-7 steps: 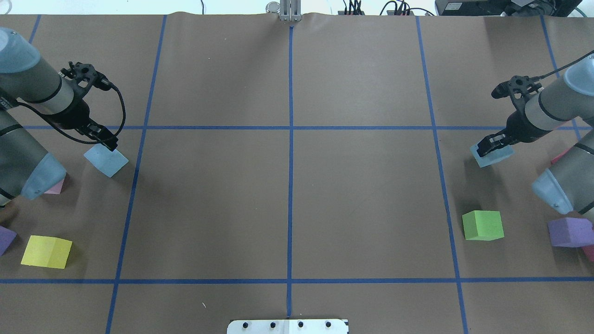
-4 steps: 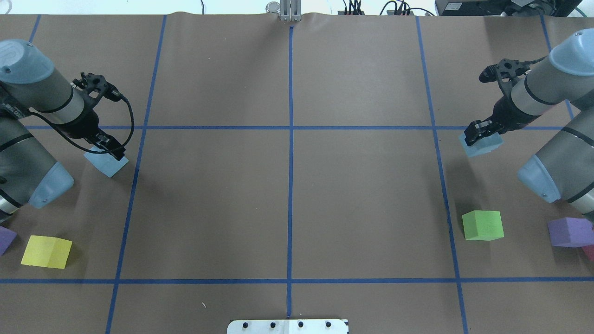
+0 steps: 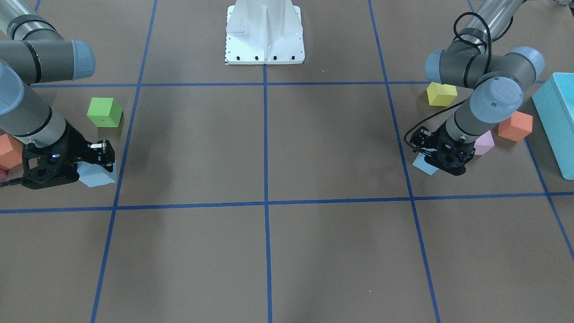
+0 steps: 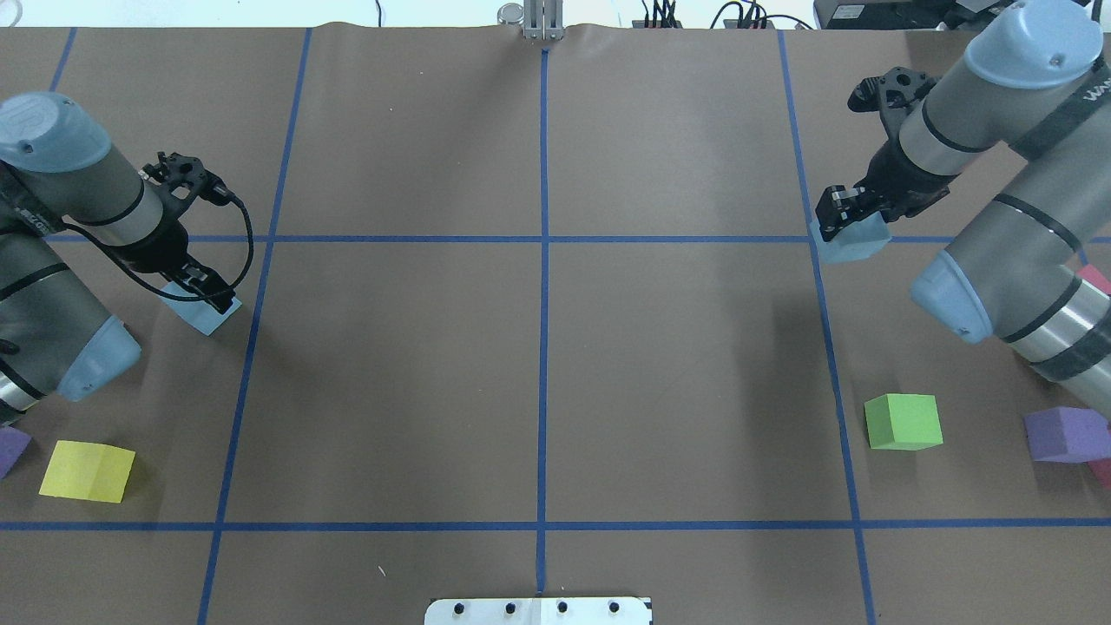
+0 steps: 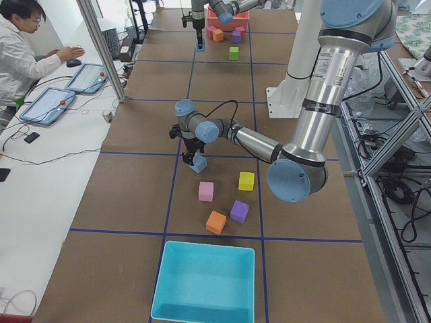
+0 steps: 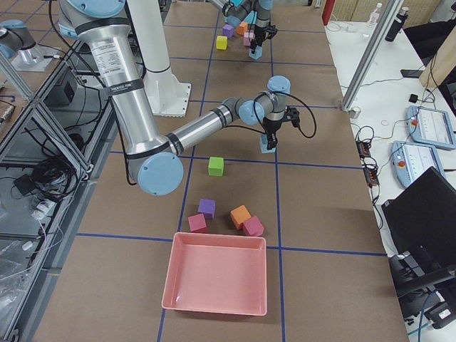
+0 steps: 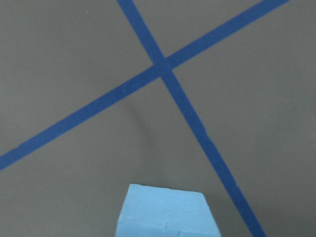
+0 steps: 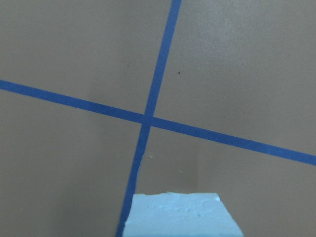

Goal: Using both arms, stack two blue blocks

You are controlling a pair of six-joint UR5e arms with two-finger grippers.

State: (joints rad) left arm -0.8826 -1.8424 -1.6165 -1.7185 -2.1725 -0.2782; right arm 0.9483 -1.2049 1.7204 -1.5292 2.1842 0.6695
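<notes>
Overhead exterior has the right blue block [image 4: 855, 246] pinched in the right end effector [image 4: 846, 211], far out to the right of the white pedestal [image 3: 264, 36]. The left blue block [image 4: 207, 317] is as far to its left, between the open fingers of the left end effector [image 4: 207, 293]; it is still on the tabletop [image 4: 538, 365]. Soft foam gripped near its top could twist or slip in transit, spoiling the stack. Both arms reach outward, wrists pointing down.
</notes>
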